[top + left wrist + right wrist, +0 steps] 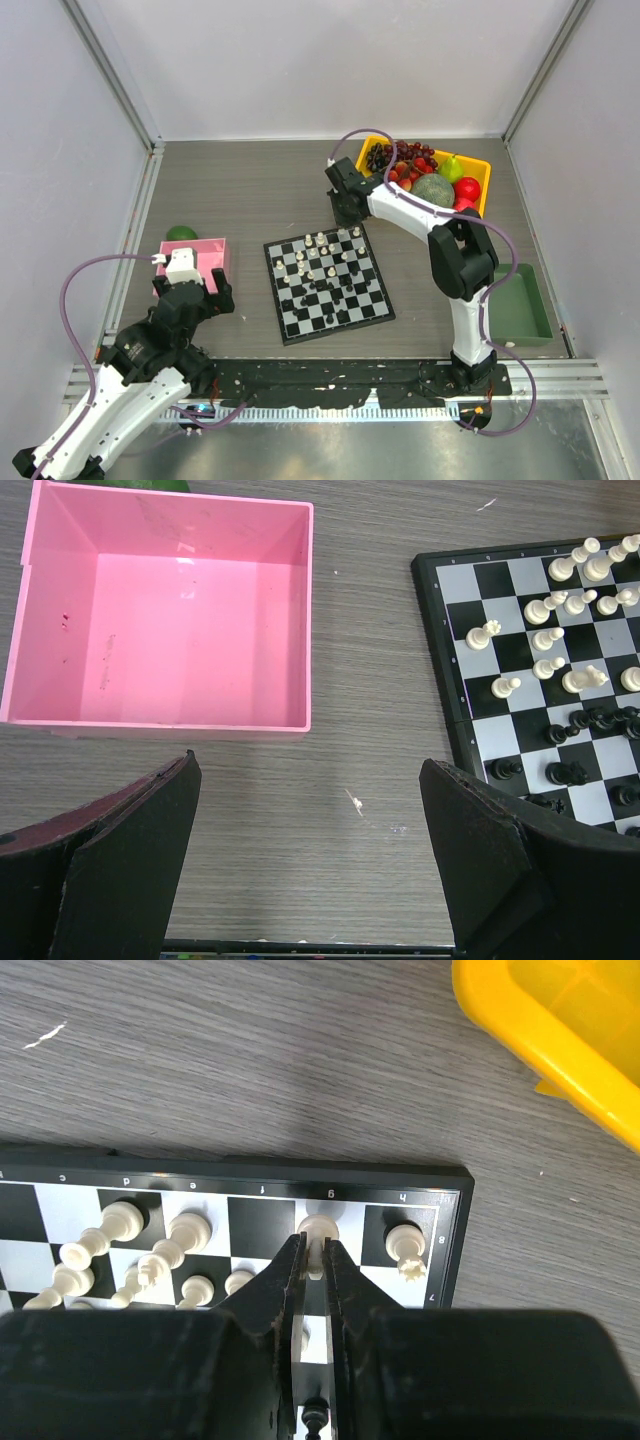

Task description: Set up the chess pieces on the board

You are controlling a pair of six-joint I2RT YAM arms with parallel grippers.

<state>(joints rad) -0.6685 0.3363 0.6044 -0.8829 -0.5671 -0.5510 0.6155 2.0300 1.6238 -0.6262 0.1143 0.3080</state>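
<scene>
Grey woodgrain tabletop [250,190]; white chessman [318,1228] upright between right fingers [275,1295] on board [250,1173].

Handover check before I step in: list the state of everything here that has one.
Left gripper: open, empty.
Right gripper: shut on a white piece at the edge row.
Board: flat, pieces scattered, not lined up.
Pink tray: empty.
Yellow bin: holds fruit.
Green tray: empty.
</scene>
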